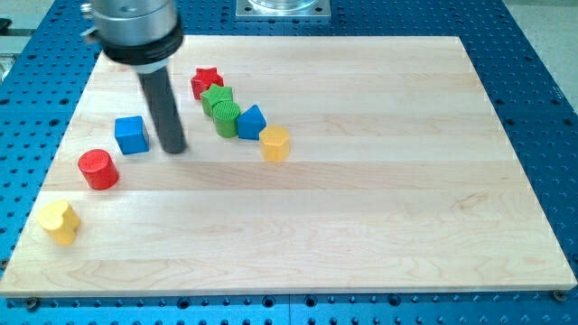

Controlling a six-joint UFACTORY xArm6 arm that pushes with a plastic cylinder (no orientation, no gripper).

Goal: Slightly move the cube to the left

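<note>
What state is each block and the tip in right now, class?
my tip: on the board, just right of the blue cube
blue cube: upright, apart
red cylinder: standing, alone
yellow heart: alone, bottom left
red star, green block, green cylinder, blue triangle, yellow hexagon: clustered

My board (pixel 361 181) is pale wood with a visible grain and a smooth, faintly satin finish, lying on a blue metal table (pixel 542 54) dotted with holes. The blue cube (pixel 132 134), red cylinder (pixel 97 170) and yellow heart-shaped block (pixel 60 222) look like matt painted wood or plastic, I can't tell which from here, and the green cylinder (pixel 226 118) has a ribbed top. The rod above my tip (pixel 173 149) is dark and dull, under a shinier grey metallic collar (pixel 135 27).
</note>
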